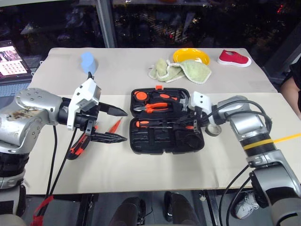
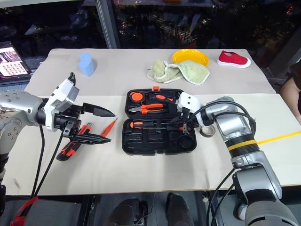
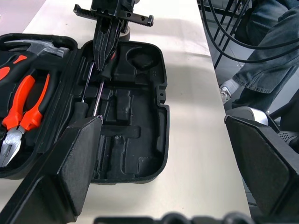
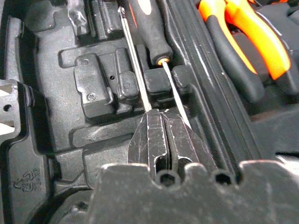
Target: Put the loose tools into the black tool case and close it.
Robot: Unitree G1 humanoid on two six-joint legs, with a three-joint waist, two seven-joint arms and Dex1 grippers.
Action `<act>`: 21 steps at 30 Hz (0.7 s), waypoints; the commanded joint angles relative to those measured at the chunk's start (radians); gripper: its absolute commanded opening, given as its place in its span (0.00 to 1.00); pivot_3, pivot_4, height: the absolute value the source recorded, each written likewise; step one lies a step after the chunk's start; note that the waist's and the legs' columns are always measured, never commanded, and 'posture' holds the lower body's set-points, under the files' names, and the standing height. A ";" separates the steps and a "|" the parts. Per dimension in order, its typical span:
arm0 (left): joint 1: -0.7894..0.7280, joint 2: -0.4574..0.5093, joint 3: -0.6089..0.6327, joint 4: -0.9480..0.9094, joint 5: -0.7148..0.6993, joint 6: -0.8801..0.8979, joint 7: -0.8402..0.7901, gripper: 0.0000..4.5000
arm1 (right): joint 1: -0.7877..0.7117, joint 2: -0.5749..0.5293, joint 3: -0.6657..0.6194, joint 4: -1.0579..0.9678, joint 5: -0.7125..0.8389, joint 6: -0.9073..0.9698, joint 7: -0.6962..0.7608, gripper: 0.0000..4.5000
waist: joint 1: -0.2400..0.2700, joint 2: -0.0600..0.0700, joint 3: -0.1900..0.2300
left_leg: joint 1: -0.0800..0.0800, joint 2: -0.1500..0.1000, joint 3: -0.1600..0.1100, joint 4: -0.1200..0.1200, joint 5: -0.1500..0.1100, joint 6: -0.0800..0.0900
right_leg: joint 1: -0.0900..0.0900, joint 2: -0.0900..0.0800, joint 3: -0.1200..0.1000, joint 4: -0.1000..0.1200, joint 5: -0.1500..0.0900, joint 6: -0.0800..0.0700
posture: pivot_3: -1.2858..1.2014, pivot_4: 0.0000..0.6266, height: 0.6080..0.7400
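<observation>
Far left, left gripper (image 1: 121, 125) hovers above the table, jaws spread wide, holding nothing, pointing toward the case. Under and beside it lie the utility knife (image 1: 78, 145) and the slim tester pen (image 1: 115, 125), loose on the cloth. Middle: black tool case (image 1: 165, 147) lies open flat, pliers (image 1: 155, 107) and hammer in the far half, two screwdrivers (image 2: 146, 124) lying in the near half's slots. Right gripper (image 3: 106, 46) reaches in from the right, angled down, jaws pressed together right at the screwdriver shafts; cannot tell if it pinches one or just presses. Tape roll (image 1: 213, 129) sits just right of the case, partly behind the right arm. Risk: if a shaft isn't seated, pushing could pop the screwdriver out of its slot or shove the case sideways; the right arm could knock the tape roll when it pulls back.
</observation>
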 commanded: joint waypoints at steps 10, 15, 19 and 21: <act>0.005 0.012 0.028 -0.029 0.001 -0.017 0.015 1.00 | -0.003 0.042 0.045 0.044 -0.053 -0.029 -0.024 0.01 | -0.002 0.000 0.000 | 0.001 0.000 0.000 0.000 0.000 0.000 | 0.001 0.000 0.000 0.000 0.000 0.000 | 0.52 0.24 0.94; 0.005 0.009 0.020 -0.024 0.010 -0.027 0.015 1.00 | 0.011 0.048 0.069 0.067 -0.076 -0.049 -0.022 0.01 | -0.002 0.000 0.000 | 0.002 0.000 0.000 0.000 -0.001 -0.001 | 0.002 0.001 0.000 0.001 0.000 0.000 | 0.52 0.24 0.94; 0.001 0.002 0.014 -0.013 0.017 -0.034 0.012 1.00 | 0.022 0.048 0.076 0.067 -0.082 -0.059 -0.024 0.01 | -0.002 -0.001 -0.001 | 0.003 0.000 0.000 0.000 -0.001 -0.001 | 0.002 0.001 0.000 0.000 0.000 0.000 | 0.52 0.24 0.94; 0.001 -0.005 0.009 -0.007 0.025 -0.038 0.013 1.00 | 0.014 0.048 0.045 0.042 -0.057 -0.036 -0.032 0.01 | -0.002 -0.001 -0.001 | 0.003 0.000 0.000 0.000 -0.001 -0.003 | 0.003 0.001 0.000 0.000 0.000 0.000 | 0.52 0.24 0.94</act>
